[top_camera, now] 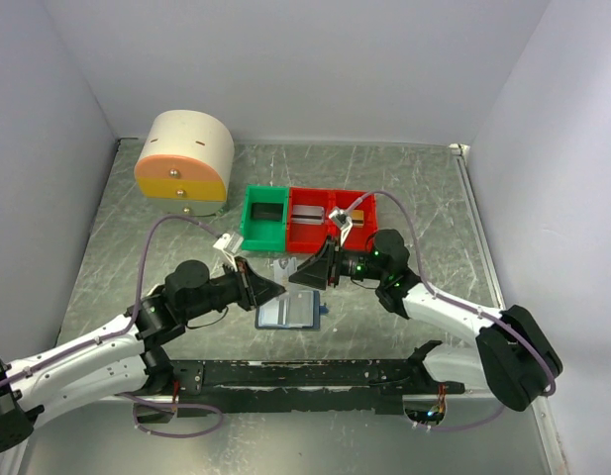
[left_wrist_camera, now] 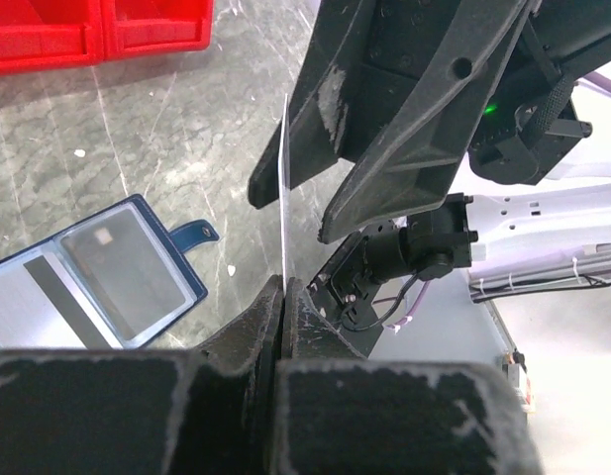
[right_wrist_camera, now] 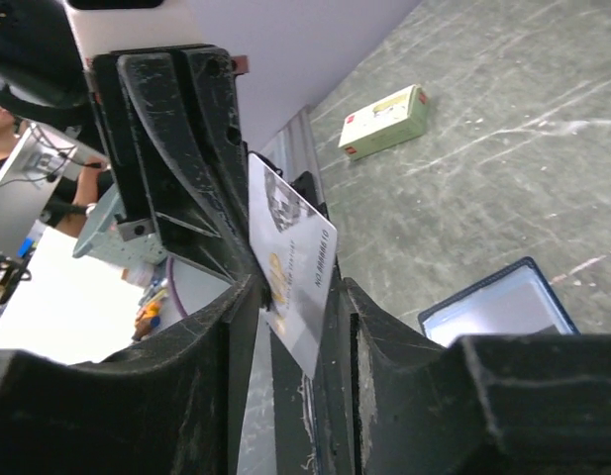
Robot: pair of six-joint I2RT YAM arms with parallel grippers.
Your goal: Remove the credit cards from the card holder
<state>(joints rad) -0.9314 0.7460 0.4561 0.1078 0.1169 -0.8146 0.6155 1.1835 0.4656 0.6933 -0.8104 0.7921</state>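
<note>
Two robot arms meet above a grey, marbled, scuffed worktop (top_camera: 414,188), with pale walls close around it. The left end effector (left_wrist_camera: 283,287) is clamped on the lower edge of a pale credit card (right_wrist_camera: 300,247) and holds it upright in the air. The right end effector (right_wrist_camera: 295,289) faces the left one. Its jaws are narrowly parted, one on each side of the card's upper part, and do not appear to be pressing on it.

The dark navy card holder (top_camera: 288,312) lies open and flat on the worktop, just below and between the two end effectors. Another card (left_wrist_camera: 127,275) shows in its clear pocket.

The card is probably very light, stiff but slightly springy, and slick, so it could twist or slide out of a shallow pinch. A grip across both flat faces, well in from the edge, looks safest.

Beyond the right end effector are a green bin (top_camera: 263,216) and a red bin (top_camera: 330,220). A round cream drawer unit (top_camera: 183,163) stands far beyond the left end effector. A small cream box (right_wrist_camera: 384,119) lies apart from them.
</note>
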